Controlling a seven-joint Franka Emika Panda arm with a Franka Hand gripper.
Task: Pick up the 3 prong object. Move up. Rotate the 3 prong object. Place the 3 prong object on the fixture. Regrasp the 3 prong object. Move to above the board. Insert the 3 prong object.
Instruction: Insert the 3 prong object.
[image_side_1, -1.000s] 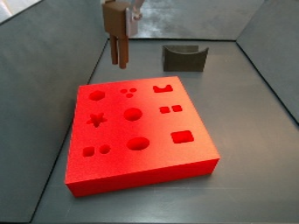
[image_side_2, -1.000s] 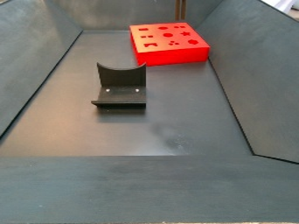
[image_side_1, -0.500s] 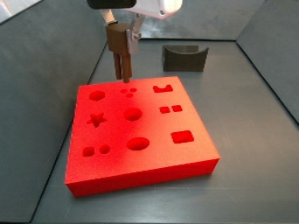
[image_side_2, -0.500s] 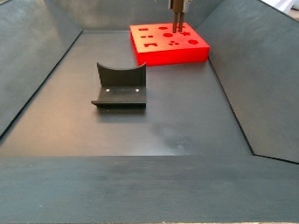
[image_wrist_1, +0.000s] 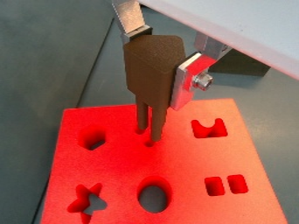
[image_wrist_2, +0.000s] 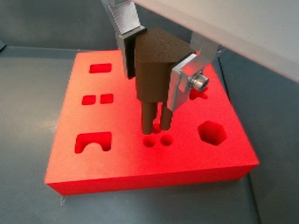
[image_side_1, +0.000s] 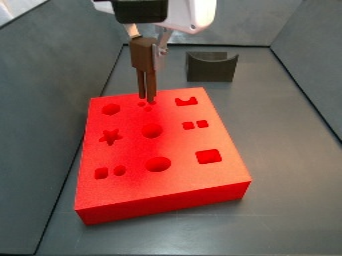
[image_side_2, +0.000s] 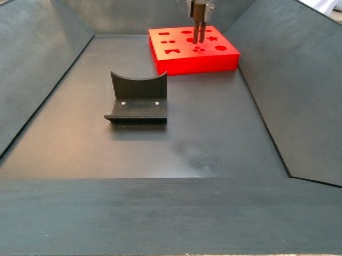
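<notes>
Insertion under way: the gripper (image_side_1: 144, 70) has come down over the board (image_side_1: 187, 170) in the last second, dropping from well above the red slab to just over its far end, upper left of centre in a side view. Its jaws pinch the 3 prong object (image_wrist_1: 152, 70), a dark-brown piece held upright between the silver plates, and the thin prongs at its foot now hover just above the small round holes (image_wrist_2: 156, 140) near one edge, between the hexagon cutout (image_wrist_2: 214, 134) and the crown-shaped cutout (image_wrist_2: 91, 143). In both wrist views the prongs appear to be still above those holes, though how close they are cannot be told; one prong's tip is hidden by the piece itself.

The descent suggests the carrying stage is over and the final step, seating the piece, has begun. Because the jaws are clamped on the piece, it has not yet been let go. What remains, by the look of it, is a short straight push down with the prongs kept in line with the holes; any tilt could jam them on the rims.

The fixture (image_side_2: 136, 98) stands empty on the grey floor, left of centre in a side view and well apart from the board, its notch bare. In that view the gripper (image_side_2: 199, 14) shows at the top edge, above the board (image_side_2: 221, 62).
</notes>
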